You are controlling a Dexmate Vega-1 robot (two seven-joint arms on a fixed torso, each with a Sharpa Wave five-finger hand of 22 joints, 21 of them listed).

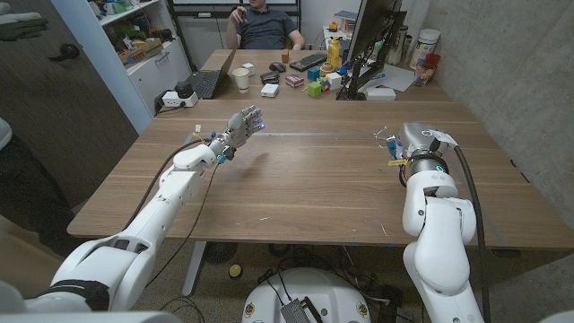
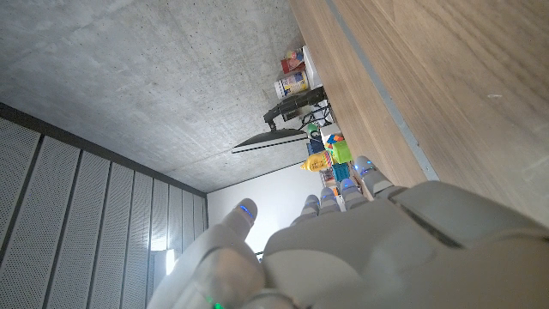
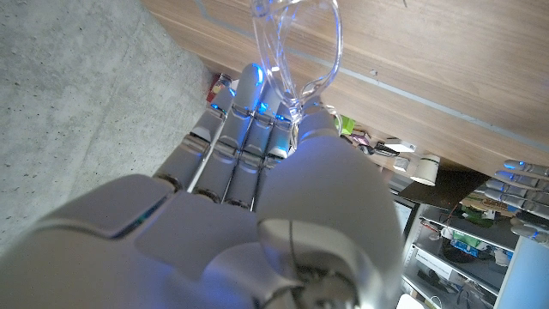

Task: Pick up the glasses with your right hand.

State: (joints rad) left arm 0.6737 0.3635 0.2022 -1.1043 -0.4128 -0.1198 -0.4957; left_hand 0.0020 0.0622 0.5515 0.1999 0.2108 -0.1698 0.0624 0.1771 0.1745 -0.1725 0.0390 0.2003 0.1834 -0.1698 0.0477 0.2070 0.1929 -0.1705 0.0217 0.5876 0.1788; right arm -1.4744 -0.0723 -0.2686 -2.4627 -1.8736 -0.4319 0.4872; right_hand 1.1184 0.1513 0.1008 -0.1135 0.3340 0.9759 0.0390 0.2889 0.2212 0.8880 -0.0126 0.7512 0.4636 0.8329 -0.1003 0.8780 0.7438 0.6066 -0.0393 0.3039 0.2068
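The glasses (image 3: 324,47) have a clear see-through frame, and my right hand (image 3: 283,215) pinches them at its fingertips, well above the wooden table (image 3: 446,60). In the head view the right hand (image 1: 418,144) is at the table's right side with the glasses (image 1: 387,140) sticking out toward the middle. My left hand (image 1: 240,126) is raised over the left part of the table (image 1: 314,188), fingers apart and holding nothing. The left wrist view shows the left hand (image 2: 360,249) from behind, fingers reaching out beside the table edge.
At the far end stand a laptop (image 1: 208,79), a white cup (image 1: 241,79), a keyboard (image 1: 308,61), coloured blocks (image 1: 316,86) and a monitor (image 1: 372,36). A person (image 1: 266,22) sits behind them. A cabinet (image 1: 148,54) stands at the far left.
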